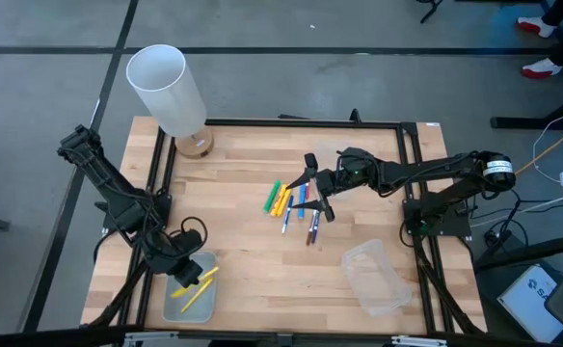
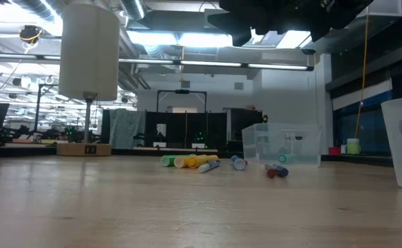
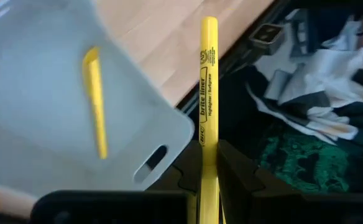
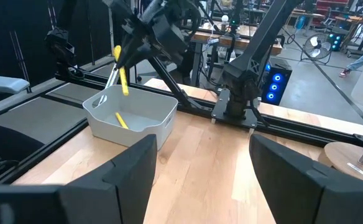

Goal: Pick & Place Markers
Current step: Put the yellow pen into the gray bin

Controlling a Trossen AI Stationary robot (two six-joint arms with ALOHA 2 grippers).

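My left gripper (image 1: 187, 270) is shut on a yellow marker (image 3: 207, 93) above a grey tray (image 1: 171, 306) at the table's near left corner. Another yellow marker (image 3: 94, 102) lies on that tray's floor. Several loose markers (image 1: 294, 202) in green, yellow, orange, blue and red lie in a pile at mid-table. My right gripper (image 1: 317, 190) hovers open over that pile's right side, touching nothing; its fingers (image 4: 125, 171) point about level toward the table's left side. My left gripper pinches the yellow marker between its two fingers near one end of the barrel (image 3: 208, 158). The marker runs on past the fingertips along the fingers. It slants downward, its free end (image 4: 125, 89) above the tray, clear of the tray and the table.
A clear tray (image 1: 373, 278) sits at the near right of the table. A tall white cylinder on a wooden base (image 1: 169, 92) stands at the far left corner. Black frame rails (image 1: 291, 123) run along the table's edges.
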